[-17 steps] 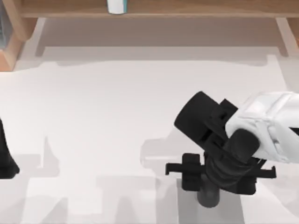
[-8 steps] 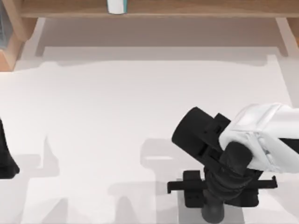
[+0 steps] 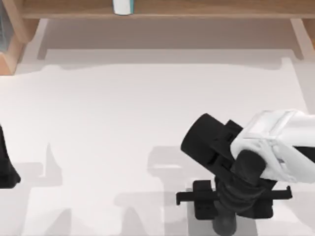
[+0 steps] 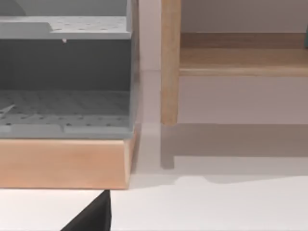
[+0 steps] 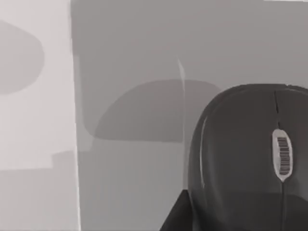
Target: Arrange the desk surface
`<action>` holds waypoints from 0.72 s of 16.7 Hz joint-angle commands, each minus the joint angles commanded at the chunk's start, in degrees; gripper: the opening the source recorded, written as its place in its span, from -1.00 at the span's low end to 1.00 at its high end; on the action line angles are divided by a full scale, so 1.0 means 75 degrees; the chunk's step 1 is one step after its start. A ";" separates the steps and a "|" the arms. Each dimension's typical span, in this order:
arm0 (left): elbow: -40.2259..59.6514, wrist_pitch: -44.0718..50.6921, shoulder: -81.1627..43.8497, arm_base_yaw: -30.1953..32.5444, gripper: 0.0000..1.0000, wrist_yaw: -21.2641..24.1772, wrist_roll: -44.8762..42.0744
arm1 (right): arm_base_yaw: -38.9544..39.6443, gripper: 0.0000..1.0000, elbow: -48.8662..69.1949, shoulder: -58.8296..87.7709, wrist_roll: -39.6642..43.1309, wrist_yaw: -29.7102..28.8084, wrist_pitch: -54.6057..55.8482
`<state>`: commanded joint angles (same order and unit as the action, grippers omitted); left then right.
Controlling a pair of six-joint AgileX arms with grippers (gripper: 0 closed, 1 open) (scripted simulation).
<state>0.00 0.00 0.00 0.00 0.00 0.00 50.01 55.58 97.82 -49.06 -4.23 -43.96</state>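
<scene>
Now you see the right arm's gripper (image 3: 224, 216) low at the right of the top view, pointing down over a grey pad (image 5: 130, 110) that lies on the desk surface (image 3: 123, 113), the white top filling most of that frame. From its wrist camera a dark mouse (image 5: 245, 154) rests on this pad, but whether the fingers are wide, narrow or holding it, you cannot tell. Your left arm (image 3: 6, 162) is parked at the left edge, and a wooden shelf (image 3: 197, 9) runs along the top.

Overhead view straight down on desk surface (image 3: 123, 123); both wrist views low, close to it.
</scene>
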 joint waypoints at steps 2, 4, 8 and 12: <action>0.0000 0.0000 0.0000 0.0000 1.00 0.0000 0.0000 | 0.0000 0.36 0.0000 0.0000 0.0000 0.0000 0.0000; 0.0000 0.0000 0.0000 0.0000 1.00 0.0000 0.0000 | 0.0000 0.66 0.0000 0.0000 0.0000 0.0000 0.0000; 0.0000 0.0000 0.0000 0.0000 1.00 0.0000 0.0000 | 0.0000 1.00 0.0000 0.0000 0.0000 0.0000 0.0000; 0.0000 0.0000 0.0000 0.0000 1.00 0.0000 0.0000 | 0.0000 1.00 0.0000 0.0000 0.0000 0.0000 0.0000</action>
<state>0.00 0.00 0.00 0.00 0.00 0.00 50.01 55.58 97.82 -49.06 -4.23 -43.96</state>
